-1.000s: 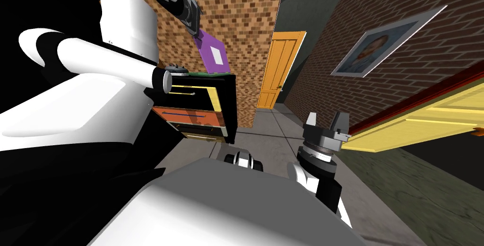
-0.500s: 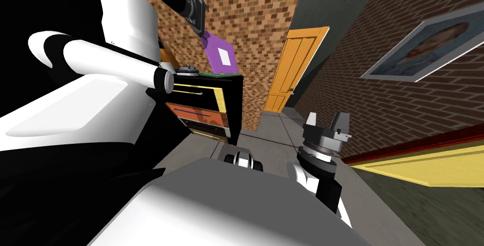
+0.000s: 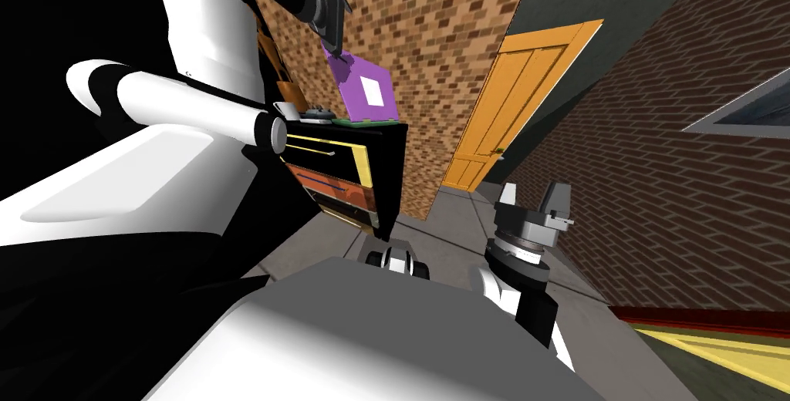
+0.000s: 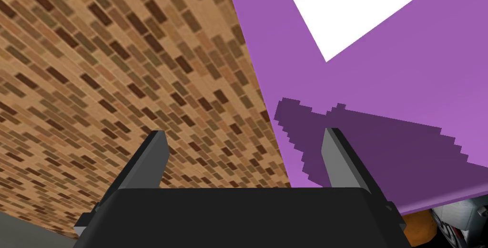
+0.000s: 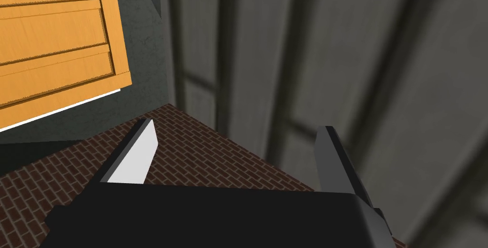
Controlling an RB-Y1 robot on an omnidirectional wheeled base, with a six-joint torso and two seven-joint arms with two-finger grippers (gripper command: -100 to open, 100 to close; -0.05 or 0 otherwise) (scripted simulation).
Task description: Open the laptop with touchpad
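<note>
The left gripper [image 4: 245, 132] is spread wide, its two fingers standing well apart with nothing pinched between them. In the left wrist view the side edge of the laptop's purple lid [image 4: 381, 92] runs down between the two blades. One finger [image 4: 339, 159] lies over the purple face and throws a dark shadow on it. The other finger [image 4: 152, 157] stands clear of the lid against the tan brick wall [image 4: 119, 68]. The lid bears a plain white rectangle [image 4: 362, 6] as its only marking.

In the head view the left gripper [image 3: 336, 43] reaches down from above, its tips at the upper corner of the lid. The laptop [image 3: 362, 92] is partly open: the lid is raised steeply above a thin dark green base [image 3: 372, 120]. It sits at the end of the top of a black chest of drawers [image 3: 389, 165], which stands against the brick wall. The chest has a yellow drawer [image 3: 328, 153] with an orange drawer [image 3: 332, 188] below it. A few small items beside the laptop are too small to tell.

The right gripper [image 3: 532, 190] is held low, well apart from the chest, over the grey floor [image 3: 455, 227]. Its fingers are parted wide around nothing, as the right wrist view [image 5: 236, 126] confirms. Behind it stands an orange door [image 3: 524, 103]
</note>
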